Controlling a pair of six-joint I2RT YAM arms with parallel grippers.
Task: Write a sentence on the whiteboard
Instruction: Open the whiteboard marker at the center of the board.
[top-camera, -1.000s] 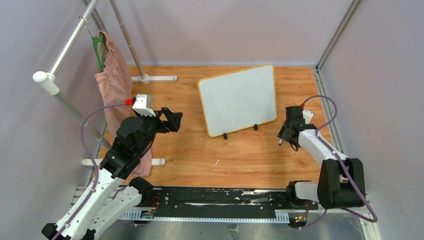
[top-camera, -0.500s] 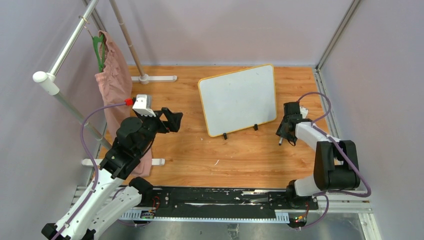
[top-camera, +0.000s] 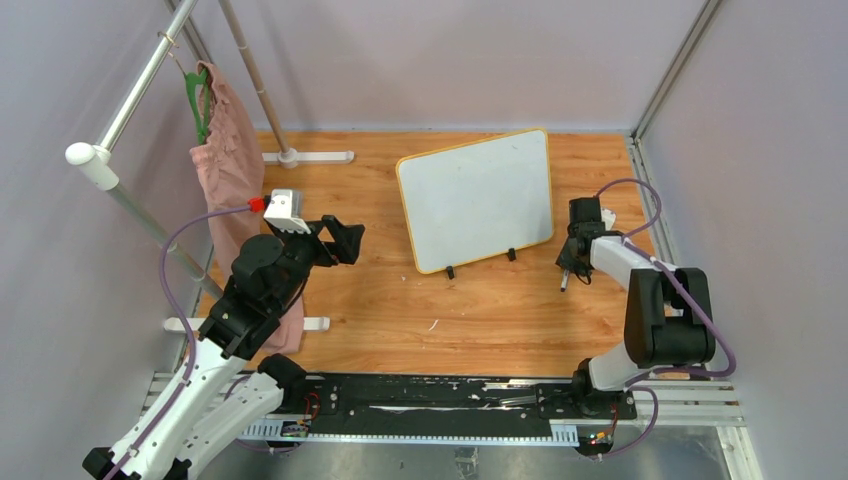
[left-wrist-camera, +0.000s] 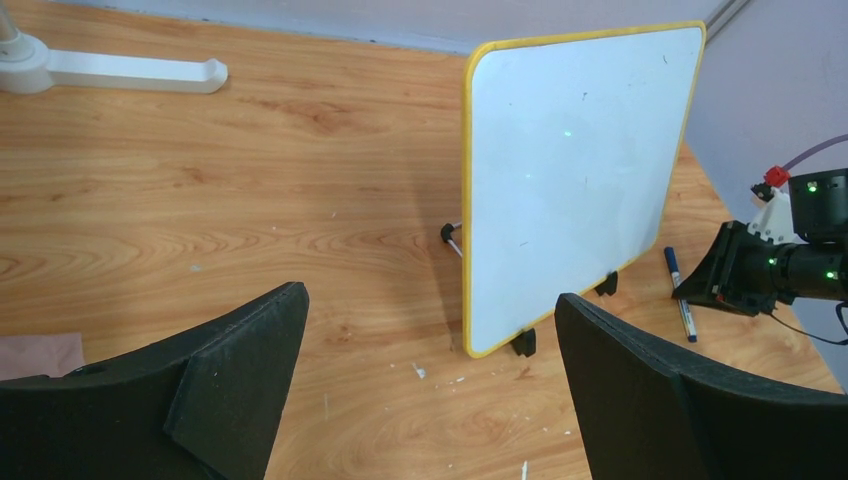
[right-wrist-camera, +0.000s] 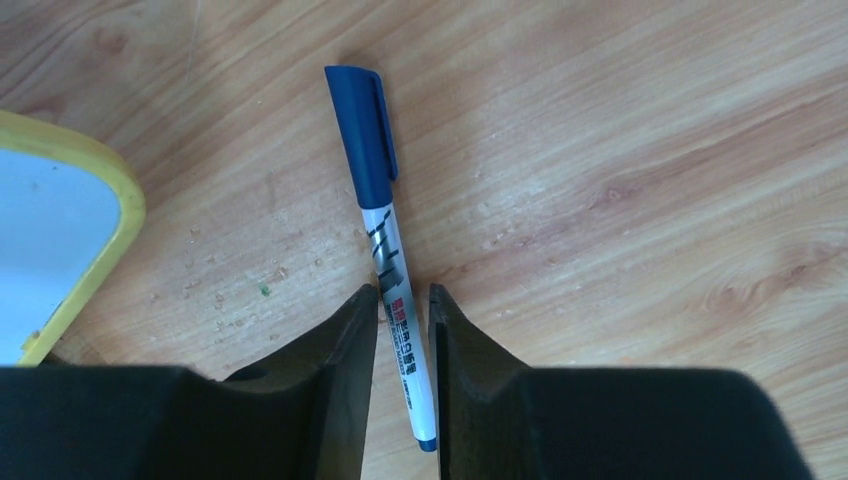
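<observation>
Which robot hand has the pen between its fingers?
The right gripper: its fingers pinch the blue-capped marker lying on the table. The left gripper's fingers are wide open, holding nothing.

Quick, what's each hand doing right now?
Left hand: open, empty.
Right hand: closed on the marker.

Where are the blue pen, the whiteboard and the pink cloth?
blue pen (right-wrist-camera: 386, 250): right wrist view, on its white barrel below the cap.
whiteboard (top-camera: 478, 200): top view, middle of the white panel.
pink cloth (top-camera: 228, 165): top view, middle of the hanging fabric.
</observation>
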